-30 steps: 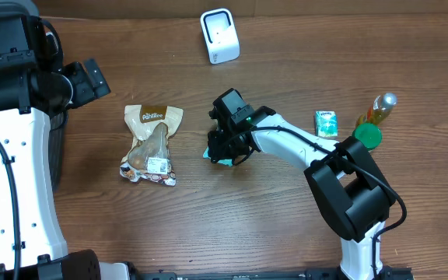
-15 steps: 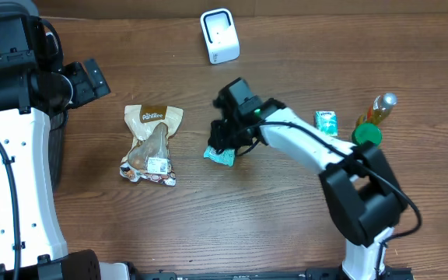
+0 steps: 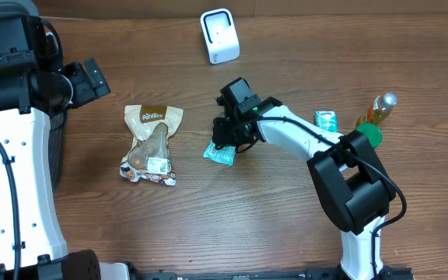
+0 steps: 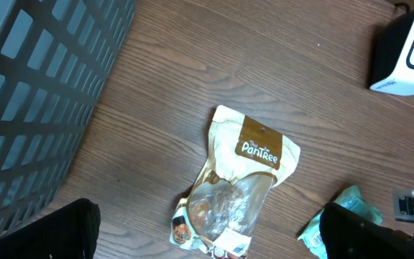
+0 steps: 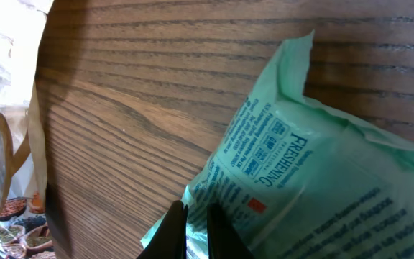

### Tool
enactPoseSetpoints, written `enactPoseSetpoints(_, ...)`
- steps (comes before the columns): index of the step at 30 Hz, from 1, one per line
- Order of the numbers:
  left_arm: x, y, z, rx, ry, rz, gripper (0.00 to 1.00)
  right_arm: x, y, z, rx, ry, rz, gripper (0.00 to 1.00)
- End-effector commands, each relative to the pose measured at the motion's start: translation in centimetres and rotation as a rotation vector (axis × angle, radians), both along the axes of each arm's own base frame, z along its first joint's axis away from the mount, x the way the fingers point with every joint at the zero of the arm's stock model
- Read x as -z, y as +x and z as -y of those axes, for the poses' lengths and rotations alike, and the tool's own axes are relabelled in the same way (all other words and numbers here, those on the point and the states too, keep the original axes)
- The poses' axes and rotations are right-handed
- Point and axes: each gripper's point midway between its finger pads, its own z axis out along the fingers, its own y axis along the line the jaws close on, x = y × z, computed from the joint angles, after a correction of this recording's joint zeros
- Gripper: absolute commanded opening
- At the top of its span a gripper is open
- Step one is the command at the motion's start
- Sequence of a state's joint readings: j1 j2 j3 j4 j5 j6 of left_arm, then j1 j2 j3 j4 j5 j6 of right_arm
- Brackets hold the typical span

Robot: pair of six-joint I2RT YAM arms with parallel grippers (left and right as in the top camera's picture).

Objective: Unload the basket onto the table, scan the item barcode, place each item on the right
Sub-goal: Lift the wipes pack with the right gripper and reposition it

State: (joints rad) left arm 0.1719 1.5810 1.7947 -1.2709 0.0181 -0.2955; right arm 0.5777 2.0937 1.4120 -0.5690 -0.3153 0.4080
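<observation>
While I watch from above, a brown wood-grain table (image 3: 232, 210) fills the view, with one grey slatted plastic basket (image 4: 42, 93) at its left edge and two white-and-black arms reaching in. One tan plastic snack pouch (image 3: 151, 144) lies flat left of centre, and one white boxy barcode scanner (image 3: 219, 35) stands near the far edge. The item I mean to scan, one mint-green soft wipes packet (image 3: 218, 153), sits mid-table directly under the right gripper (image 3: 228, 141). That gripper's fingertips (image 5: 185, 230) are pressed almost together, over the packet but not gripping it. The packet's long axis slants across the table, and the scanner lies beyond it, toward the far edge, well apart. The right arm is plainly the nearer one. The left gripper (image 3: 92, 78) hovers far off beside the basket, fingers spread wide and holding nothing. At the right are one yellow bottle with a silver cap (image 3: 379, 109), one small green-and-white carton (image 3: 327, 123), and one round green lid (image 3: 369, 136).
</observation>
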Motion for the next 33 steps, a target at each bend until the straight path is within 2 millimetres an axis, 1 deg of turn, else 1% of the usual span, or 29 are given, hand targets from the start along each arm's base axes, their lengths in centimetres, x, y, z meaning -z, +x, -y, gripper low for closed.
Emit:
enactPoseSetpoints(1, -0.2, 0.1, 0.1, 0.012, 0.006, 0.005, 1.0, 0.8, 0.1, -0.2, 0.008, -0.016, -0.006, 0.09)
enactPoseSetpoints(4, -0.2, 0.1, 0.1, 0.012, 0.006, 0.005, 1.0, -1.0, 0.5, -0.6, 0.004, 0.033, 0.013, 0.12)
enactPoseSetpoints(6, -0.2, 0.1, 0.1, 0.012, 0.006, 0.005, 1.0, -3.6, 1.0, -0.4, 0.011, 0.074, 0.028, 0.13)
enactPoseSetpoints(7, -0.2, 0.1, 0.1, 0.012, 0.006, 0.005, 1.0, -4.6, 1.1, 0.0, 0.018, 0.079, 0.039, 0.13)
enactPoseSetpoints(8, -0.2, 0.1, 0.1, 0.012, 0.006, 0.005, 1.0, -5.9, 1.1, 0.4, 0.027, 0.084, 0.049, 0.13)
enactPoseSetpoints(9, -0.2, 0.1, 0.1, 0.012, 0.006, 0.005, 0.99, -6.7, 0.7, 0.9, 0.032, 0.08, 0.043, 0.13)
enactPoseSetpoints(11, -0.2, 0.1, 0.1, 0.012, 0.006, 0.005, 1.0, -6.7, -0.2, 1.5, 0.033, 0.057, 0.005, 0.13)
enactPoseSetpoints(13, -0.2, 0.1, 0.1, 0.012, 0.006, 0.005, 1.0, -5.5, -2.0, 2.3, 0.03, 0.013, -0.065, 0.13)
enactPoseSetpoints(15, -0.2, 0.1, 0.1, 0.012, 0.006, 0.005, 1.0, -4.5, -3.1, 2.5, 0.022, -0.009, -0.095, 0.13)
enactPoseSetpoints(16, -0.2, 0.1, 0.1, 0.012, 0.006, 0.005, 1.0, -3.6, -3.8, 2.5, 0.014, -0.027, -0.1, 0.13)
enactPoseSetpoints(19, -0.2, 0.1, 0.1, 0.012, 0.006, 0.005, 0.99, -2.0, -4.6, 2.3, 0.0, -0.047, -0.085, 0.13)
enactPoseSetpoints(22, -0.2, 0.1, 0.1, 0.012, 0.006, 0.005, 0.99, 0.3, -5.5, 3.2, 0.096, -0.095, -0.111, 0.13)
enactPoseSetpoints(25, -0.2, 0.1, 0.1, 0.012, 0.006, 0.005, 1.0, 1.4, -5.7, 3.5, 0.142, -0.092, -0.122, 0.13)
enactPoseSetpoints(28, -0.2, 0.1, 0.1, 0.012, 0.006, 0.005, 1.0, 1.0, -5.7, 3.1, 0.137, -0.075, -0.122, 0.13)
enactPoseSetpoints(30, -0.2, 0.1, 0.1, 0.012, 0.006, 0.005, 1.0, -0.9, -5.2, 2.3, 0.126, -0.029, -0.105, 0.16)
enactPoseSetpoints(31, -0.2, 0.1, 0.1, 0.012, 0.006, 0.005, 1.0, -2.4, -4.7, 1.9, 0.118, -0.011, -0.076, 0.17)
enactPoseSetpoints(32, -0.2, 0.1, 0.1, 0.012, 0.006, 0.005, 1.0, -3.1, -4.4, 1.8, 0.111, -0.003, -0.06, 0.19)
enactPoseSetpoints(33, -0.2, 0.1, 0.1, 0.012, 0.006, 0.005, 1.0, -5.6, -3.5, 1.3, 0.073, 0.025, 0.008, 0.23)
